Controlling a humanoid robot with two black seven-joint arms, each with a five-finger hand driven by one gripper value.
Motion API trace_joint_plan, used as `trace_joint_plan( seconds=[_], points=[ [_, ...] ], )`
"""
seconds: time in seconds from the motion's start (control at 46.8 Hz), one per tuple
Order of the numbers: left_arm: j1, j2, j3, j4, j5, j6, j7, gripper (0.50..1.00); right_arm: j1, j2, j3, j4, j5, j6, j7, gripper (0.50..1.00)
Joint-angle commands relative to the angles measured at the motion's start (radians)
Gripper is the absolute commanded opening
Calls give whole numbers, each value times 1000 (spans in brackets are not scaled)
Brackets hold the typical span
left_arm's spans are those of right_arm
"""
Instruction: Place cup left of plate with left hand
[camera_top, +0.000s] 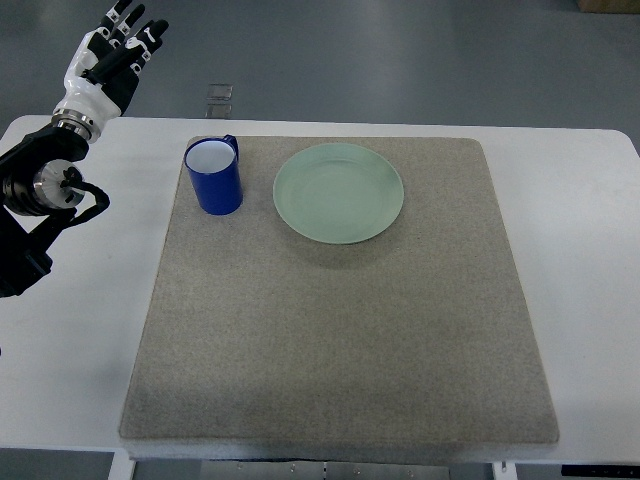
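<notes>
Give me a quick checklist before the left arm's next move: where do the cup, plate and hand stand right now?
1. Cup upright on the grey mat: ok.
2. Cup left of the green plate, with a gap between them: ok.
3. Left hand clear of the cup, up past the table's far left corner: ok.
4. Left hand holds nothing, fingers extended: ok.
5. Plate lies flat on the mat with nothing on it: ok.
6. Right arm position: cannot tell, it is out of view.
</notes>
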Motion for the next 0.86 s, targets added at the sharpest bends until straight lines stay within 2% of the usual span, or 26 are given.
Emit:
trace_joint_plan(
  seconds=[0.0, 0.834],
  points=[
    [0, -19, 1, 46, 4, -33, -1, 994, 0, 0, 0, 0, 0, 0, 0, 932],
    [-36, -26, 1, 61, 9, -46, -3, 996, 0, 0, 0, 0, 0, 0, 0, 932]
  ],
)
